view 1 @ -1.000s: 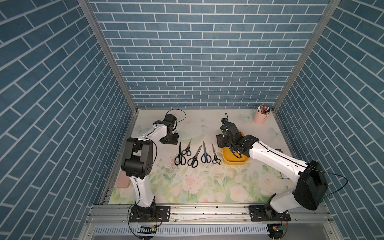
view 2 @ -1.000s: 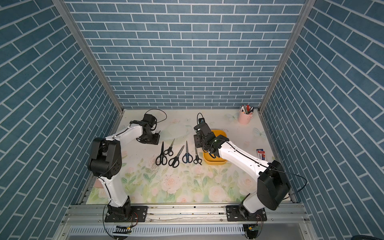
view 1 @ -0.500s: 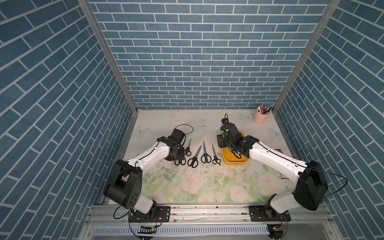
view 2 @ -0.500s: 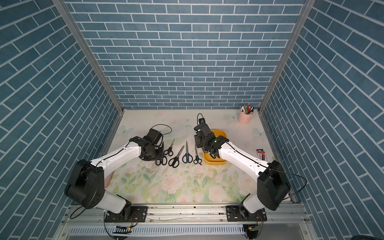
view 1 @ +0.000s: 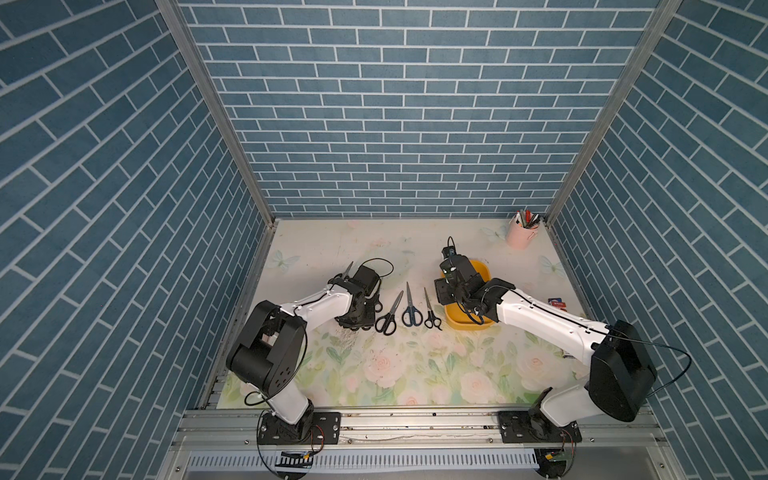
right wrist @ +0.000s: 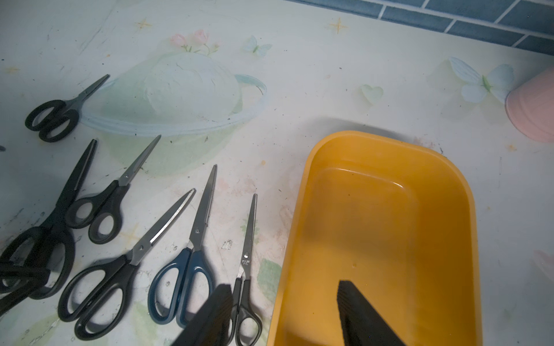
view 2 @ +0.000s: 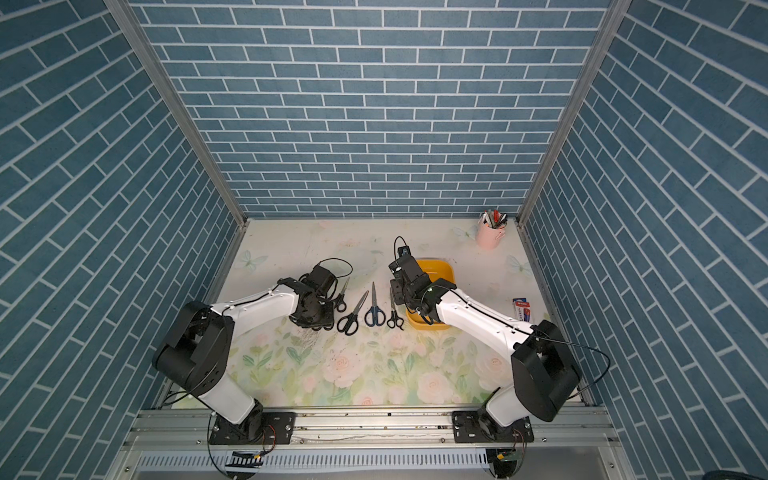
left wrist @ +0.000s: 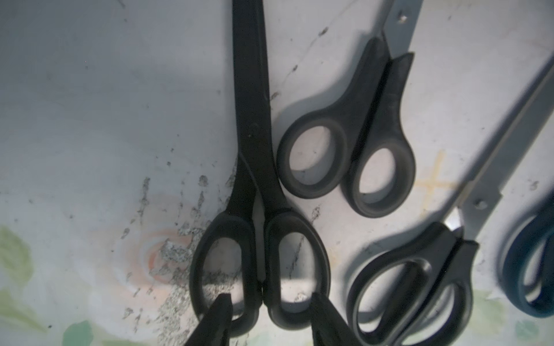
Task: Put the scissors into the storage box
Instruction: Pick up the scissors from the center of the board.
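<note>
Left claw [left wrist: 269, 299], partly open, straddles the handles of the black scissors [left wrist: 254, 119], well apart from the storage box [right wrist: 303, 209]; it should pinch both inner bars squarely. Right claw [right wrist: 283, 286] gapes empty.

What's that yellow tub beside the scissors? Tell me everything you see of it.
The storage box is a shallow yellow-orange tray, glossy like plastic, rectangular with rounded corners. It sits flat on the floral table cover, empty where its floor shows. Slim black scissors lie close alongside. The right gripper hangs open astride its wall.
</note>
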### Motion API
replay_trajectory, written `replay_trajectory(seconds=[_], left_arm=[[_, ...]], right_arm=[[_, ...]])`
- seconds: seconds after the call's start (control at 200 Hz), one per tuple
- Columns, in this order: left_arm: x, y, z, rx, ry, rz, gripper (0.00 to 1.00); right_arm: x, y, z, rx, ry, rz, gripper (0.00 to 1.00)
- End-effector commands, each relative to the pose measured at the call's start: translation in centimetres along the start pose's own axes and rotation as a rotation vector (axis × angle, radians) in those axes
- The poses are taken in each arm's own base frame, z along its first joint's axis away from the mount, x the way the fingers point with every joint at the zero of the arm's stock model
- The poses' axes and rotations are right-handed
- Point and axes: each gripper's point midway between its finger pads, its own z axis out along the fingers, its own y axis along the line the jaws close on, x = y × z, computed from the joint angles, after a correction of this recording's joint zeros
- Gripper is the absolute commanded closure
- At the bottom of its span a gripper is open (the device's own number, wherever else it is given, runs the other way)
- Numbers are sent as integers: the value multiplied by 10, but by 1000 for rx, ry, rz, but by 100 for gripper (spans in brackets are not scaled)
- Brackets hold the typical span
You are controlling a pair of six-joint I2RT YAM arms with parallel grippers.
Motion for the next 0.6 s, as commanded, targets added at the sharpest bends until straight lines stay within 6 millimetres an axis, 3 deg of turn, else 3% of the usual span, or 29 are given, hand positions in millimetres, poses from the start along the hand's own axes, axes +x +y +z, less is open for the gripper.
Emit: replay_trajectory(seconds=[0.0,0.265,0.47,0.595], left_arm=[[6,6,9,-28,5,4,55],[12,16,34,-79,23,17,57],[16,25,33,-106,26,20,81],[15,30,24,-113,15,14,83]], right_arm=[[-1,2,-2,-9,-12,-11,40],[0,6,4,-17,4,-22,40],[4,5,5,-16,13,-26,40],[7,6,7,-17,21,-32,39]])
